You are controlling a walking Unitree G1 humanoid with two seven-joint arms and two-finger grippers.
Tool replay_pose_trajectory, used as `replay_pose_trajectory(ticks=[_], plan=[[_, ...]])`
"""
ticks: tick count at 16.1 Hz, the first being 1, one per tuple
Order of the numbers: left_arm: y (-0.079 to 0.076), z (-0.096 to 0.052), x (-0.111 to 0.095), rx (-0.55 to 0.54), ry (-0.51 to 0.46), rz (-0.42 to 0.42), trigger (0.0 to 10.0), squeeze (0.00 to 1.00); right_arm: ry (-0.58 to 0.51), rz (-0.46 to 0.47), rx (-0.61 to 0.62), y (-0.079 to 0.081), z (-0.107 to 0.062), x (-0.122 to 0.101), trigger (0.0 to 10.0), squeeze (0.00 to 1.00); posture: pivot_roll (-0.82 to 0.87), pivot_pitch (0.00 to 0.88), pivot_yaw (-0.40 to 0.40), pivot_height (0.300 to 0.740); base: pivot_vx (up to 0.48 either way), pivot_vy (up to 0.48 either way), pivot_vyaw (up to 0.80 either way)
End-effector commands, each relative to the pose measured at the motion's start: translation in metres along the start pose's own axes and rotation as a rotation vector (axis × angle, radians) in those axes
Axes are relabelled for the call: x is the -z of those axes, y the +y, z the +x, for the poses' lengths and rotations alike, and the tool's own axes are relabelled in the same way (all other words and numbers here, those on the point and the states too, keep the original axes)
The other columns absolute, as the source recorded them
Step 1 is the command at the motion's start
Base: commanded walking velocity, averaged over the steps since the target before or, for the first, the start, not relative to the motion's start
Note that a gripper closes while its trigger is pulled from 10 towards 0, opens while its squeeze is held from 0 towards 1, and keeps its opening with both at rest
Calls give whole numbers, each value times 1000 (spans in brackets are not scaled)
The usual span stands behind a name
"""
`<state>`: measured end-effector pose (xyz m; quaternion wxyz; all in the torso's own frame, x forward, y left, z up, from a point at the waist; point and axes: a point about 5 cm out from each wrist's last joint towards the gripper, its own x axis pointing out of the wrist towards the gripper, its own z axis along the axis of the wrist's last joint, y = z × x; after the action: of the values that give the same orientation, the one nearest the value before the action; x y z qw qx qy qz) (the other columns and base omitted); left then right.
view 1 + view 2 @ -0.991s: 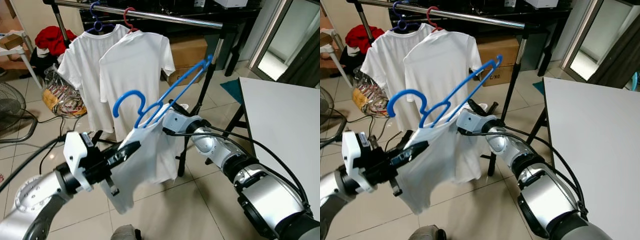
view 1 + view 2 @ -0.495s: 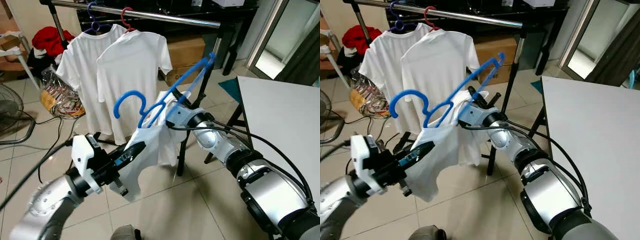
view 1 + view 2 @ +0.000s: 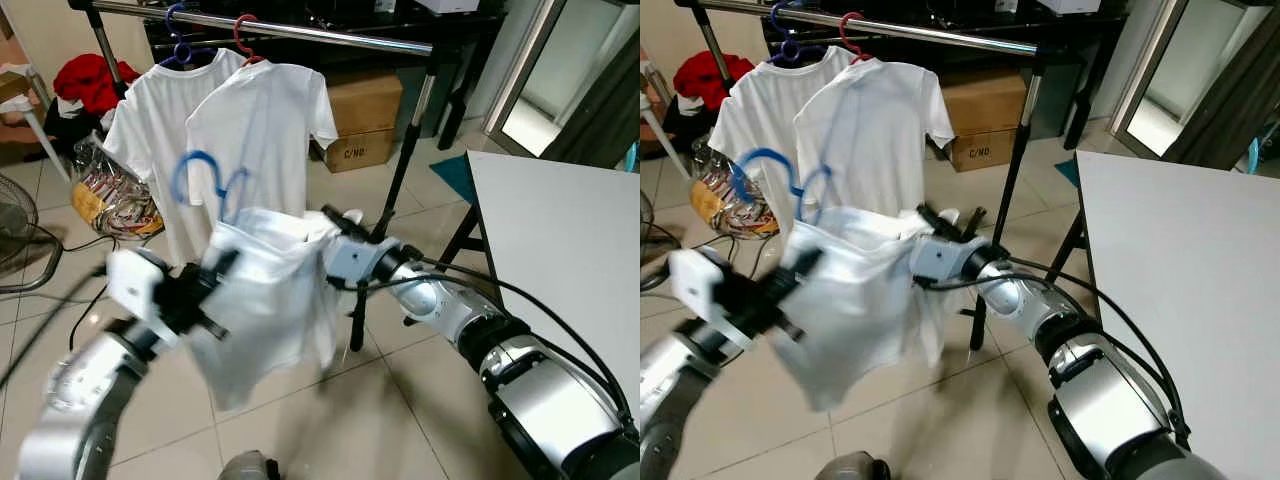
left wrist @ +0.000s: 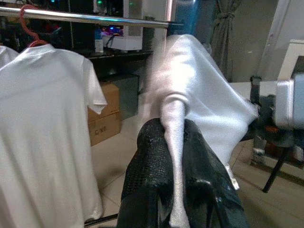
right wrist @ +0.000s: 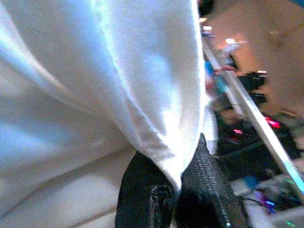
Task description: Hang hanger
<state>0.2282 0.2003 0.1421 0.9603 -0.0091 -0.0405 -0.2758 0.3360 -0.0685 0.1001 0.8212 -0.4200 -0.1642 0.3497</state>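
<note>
Tiled floor (image 3: pixel 300 420) under chrome clothes rail (image 3: pixel 300 30). Left gripper (image 4: pixel 173 142) clenched on loose white T-shirt (image 3: pixel 265 290); blurred blue plastic hanger (image 3: pixel 205 175) protrudes above it; right gripper (image 5: pixel 178 180) pinches the shirt's opposite side.
</note>
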Motion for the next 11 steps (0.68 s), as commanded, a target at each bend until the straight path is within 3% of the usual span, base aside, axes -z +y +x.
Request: replay_pose_trajectory(ticks=[1,3,7,9,11], plan=[[1,2,-2,15,-7,2,10000,0,2,23,-61,9,-3,1,10000,0,136,0,-31,740,0,0,0],[-7,-1,3,75,15,-39,10000,0,84,40,-115,20,-10,12,10000,0,134,0,-30,740,0,0,0],[-22,-5,8,132,25,-94,10000,0,142,98,-101,30,-15,18,10000,0,134,0,-30,740,0,0,0],[-30,-4,9,158,17,-132,10000,0,146,139,-34,25,-11,17,10000,0,142,0,-32,740,0,0,0],[-38,-4,14,181,24,-163,10000,0,101,170,78,8,-4,9,10000,0,143,0,-33,740,0,0,0]])
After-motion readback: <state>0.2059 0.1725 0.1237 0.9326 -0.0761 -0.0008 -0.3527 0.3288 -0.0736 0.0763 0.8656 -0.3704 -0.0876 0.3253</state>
